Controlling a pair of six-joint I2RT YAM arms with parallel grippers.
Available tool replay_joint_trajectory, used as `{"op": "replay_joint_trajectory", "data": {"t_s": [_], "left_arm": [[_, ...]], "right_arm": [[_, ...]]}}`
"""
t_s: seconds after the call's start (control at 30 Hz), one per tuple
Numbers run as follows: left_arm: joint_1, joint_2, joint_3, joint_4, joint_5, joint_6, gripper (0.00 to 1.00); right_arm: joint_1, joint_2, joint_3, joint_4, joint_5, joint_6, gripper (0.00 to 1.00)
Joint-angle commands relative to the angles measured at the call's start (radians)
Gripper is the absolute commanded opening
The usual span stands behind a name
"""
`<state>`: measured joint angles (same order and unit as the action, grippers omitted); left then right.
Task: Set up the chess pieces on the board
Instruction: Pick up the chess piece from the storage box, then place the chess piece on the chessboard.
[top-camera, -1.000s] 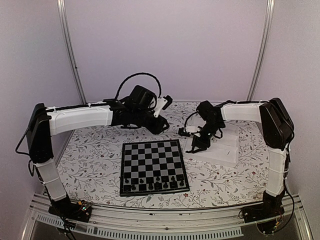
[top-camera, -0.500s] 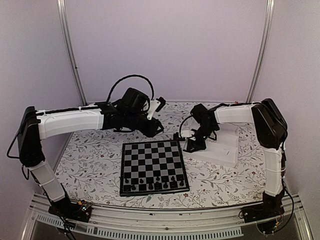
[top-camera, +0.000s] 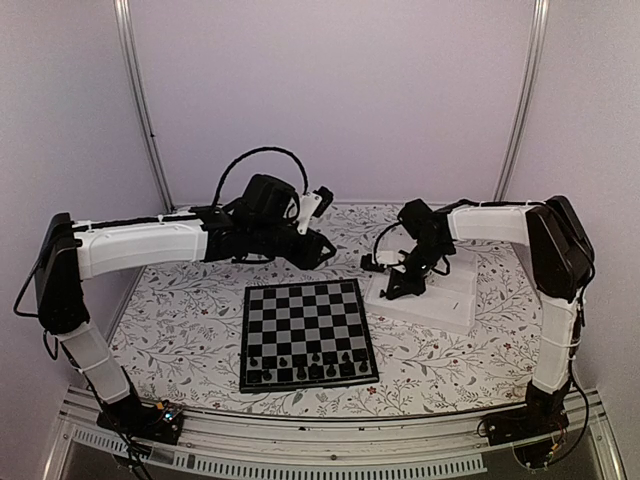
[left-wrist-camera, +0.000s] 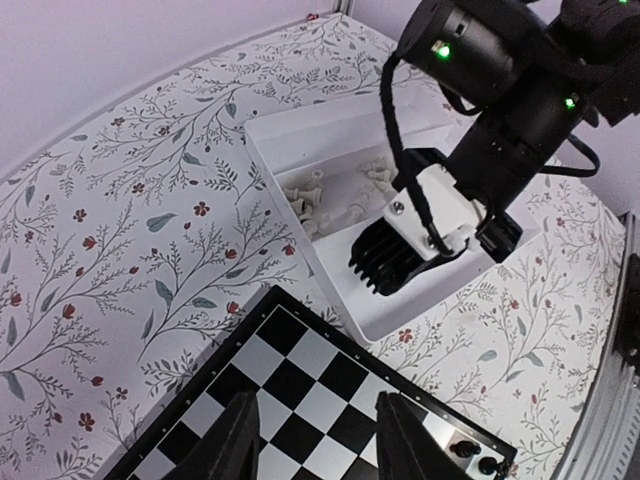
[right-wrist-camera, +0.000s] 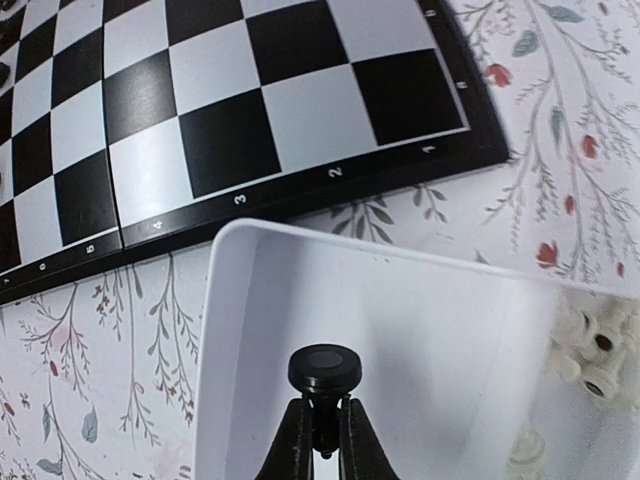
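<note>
Since a second before, the right tool (right-wrist-camera: 323, 432) had closed, and it now clenched a black piece (right-wrist-camera: 325, 368) by its stem over the left end of the tray (top-camera: 445, 318), just right of the board (top-camera: 308, 320). White pieces (right-wrist-camera: 583, 352) lay heaped farther along the tray. The left tool (left-wrist-camera: 318, 425) hung over the board's far edge, fingers apart, grasping nothing. Black pieces (top-camera: 310, 362) stood along the board's near rows. Board and tray lay on the flowered desk (top-camera: 180, 330).
</note>
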<state>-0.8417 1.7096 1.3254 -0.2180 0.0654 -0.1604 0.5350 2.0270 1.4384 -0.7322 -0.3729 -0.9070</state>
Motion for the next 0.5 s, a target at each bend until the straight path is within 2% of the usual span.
{"op": "replay_joint_trajectory", "data": {"t_s": [0.0,0.07,0.27,0.47], "left_arm": [[0.004,0.02,-0.031,0.128,0.071,-0.119,0.43],[0.02,0.033,-0.05,0.191,0.13,-0.185,0.45],[0.07,0.082,-0.142,0.519,0.382,-0.456,0.51],[0.072,0.169,-0.098,0.567,0.46,-0.542,0.54]], "right_arm": [[-0.019,-0.128,0.001,-0.053,-0.015,0.064,0.02],[-0.019,-0.152,0.013,-0.063,-0.025,0.083,0.02],[0.005,-0.195,0.077,-0.094,-0.083,0.12,0.02],[0.055,-0.207,0.12,-0.107,-0.1,0.128,0.02]]}}
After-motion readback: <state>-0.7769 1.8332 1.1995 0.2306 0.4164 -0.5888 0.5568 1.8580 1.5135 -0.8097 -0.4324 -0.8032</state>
